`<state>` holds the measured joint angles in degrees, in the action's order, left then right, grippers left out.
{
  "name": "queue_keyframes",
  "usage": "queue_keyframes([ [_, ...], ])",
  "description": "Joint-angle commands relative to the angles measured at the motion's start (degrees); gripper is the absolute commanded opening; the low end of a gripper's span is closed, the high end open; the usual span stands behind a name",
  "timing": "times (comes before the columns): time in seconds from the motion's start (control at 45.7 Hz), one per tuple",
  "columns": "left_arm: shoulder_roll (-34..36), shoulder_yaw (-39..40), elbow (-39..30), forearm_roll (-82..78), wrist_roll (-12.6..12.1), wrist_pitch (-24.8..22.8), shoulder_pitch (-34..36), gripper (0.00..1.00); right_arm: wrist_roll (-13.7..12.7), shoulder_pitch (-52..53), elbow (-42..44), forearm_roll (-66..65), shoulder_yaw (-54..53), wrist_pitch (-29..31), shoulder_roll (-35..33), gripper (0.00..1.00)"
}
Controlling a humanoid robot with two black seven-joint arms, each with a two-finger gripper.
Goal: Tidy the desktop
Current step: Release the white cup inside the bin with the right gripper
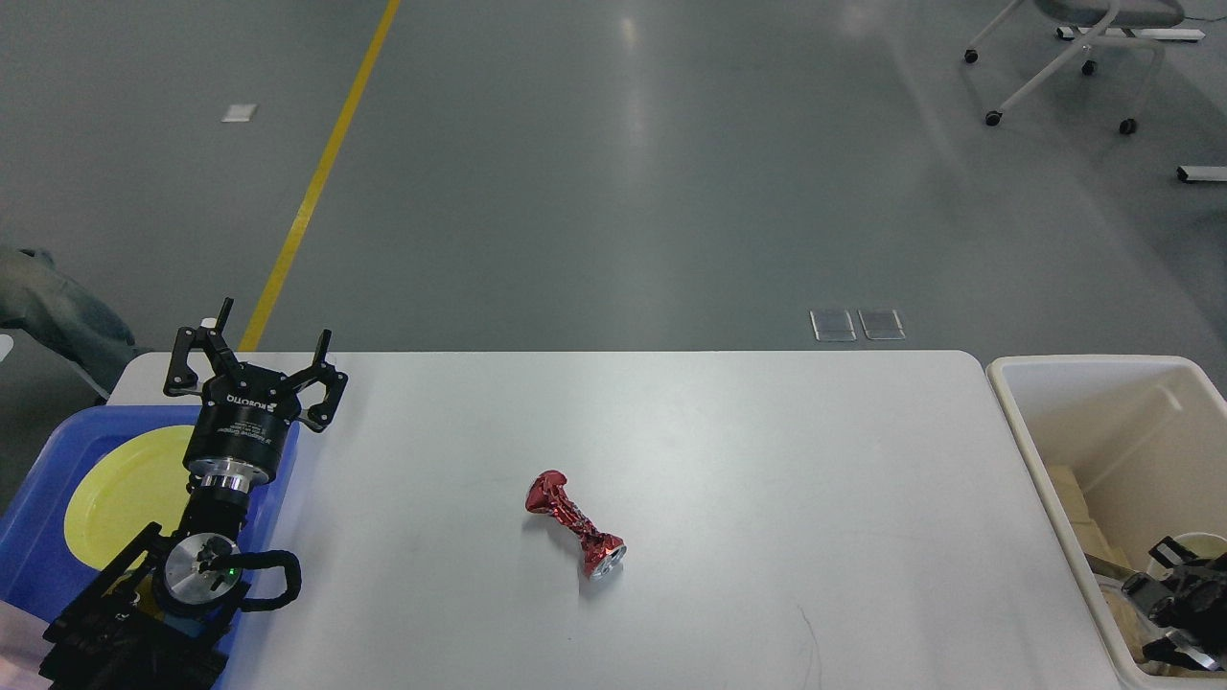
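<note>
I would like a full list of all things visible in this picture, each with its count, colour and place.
desktop: one, white, fills the lower middle.
crushed can: one, red, lying on the desktop near its centre.
tray: one, blue, at the left edge.
plate: one, yellow, in the tray.
bin: one, cream, right of the desktop, with rubbish inside.
chair: one, white, far right on the floor.
floor line: one, yellow, far left.
left pincer: black, open, above the tray's far corner.
right pincer: black, inside the bin, state unclear.
</note>
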<state>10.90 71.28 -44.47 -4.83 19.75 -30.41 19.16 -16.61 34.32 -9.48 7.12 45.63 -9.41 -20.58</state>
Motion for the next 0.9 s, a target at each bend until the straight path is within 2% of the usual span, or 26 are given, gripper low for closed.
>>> queue_keyframes([
  [0.0,0.0,0.0,0.0,0.0,0.0,0.0,0.0,0.99,0.0,-1.4,0.0,0.0,0.0,-1.2,1.3,0.00],
  [0.109,0.0,0.0,0.0,0.0,0.0,0.0,0.0,0.99,0.0,-1.8,0.0,0.0,0.1,-2.2,1.4,0.00],
  [0.131,0.0,0.0,0.0,0.0,0.0,0.0,0.0,0.99,-0.1,-1.8,0.0,0.0,0.3,-2.6,1.4,0.10],
  [0.153,0.0,0.0,0.0,0.0,-0.1,0.0,0.0,0.99,-0.1,-1.7,0.0,-0.2,0.6,-3.2,1.4,0.30],
  [0.197,0.0,0.0,0.0,0.0,-0.1,0.0,0.0,0.99,0.0,-1.5,0.2,-0.5,0.7,-4.9,1.1,0.80],
  [0.219,0.0,0.0,0.0,0.0,0.0,0.0,0.0,0.99,0.0,-1.5,0.2,-0.6,0.7,-5.9,1.0,1.00],
  [0.328,0.0,0.0,0.0,0.0,0.0,0.0,0.0,0.99,-0.1,-1.7,0.0,-0.5,0.3,-7.8,1.3,1.00],
  [0.679,0.0,0.0,0.0,0.0,-0.1,0.0,0.0,0.99,0.0,0.7,-1.3,-0.9,0.6,-6.8,0.5,1.00],
  [0.876,0.0,0.0,0.0,0.0,-0.1,0.0,0.0,0.99,0.0,10.4,-10.8,-4.5,1.2,-0.6,-5.8,1.00],
])
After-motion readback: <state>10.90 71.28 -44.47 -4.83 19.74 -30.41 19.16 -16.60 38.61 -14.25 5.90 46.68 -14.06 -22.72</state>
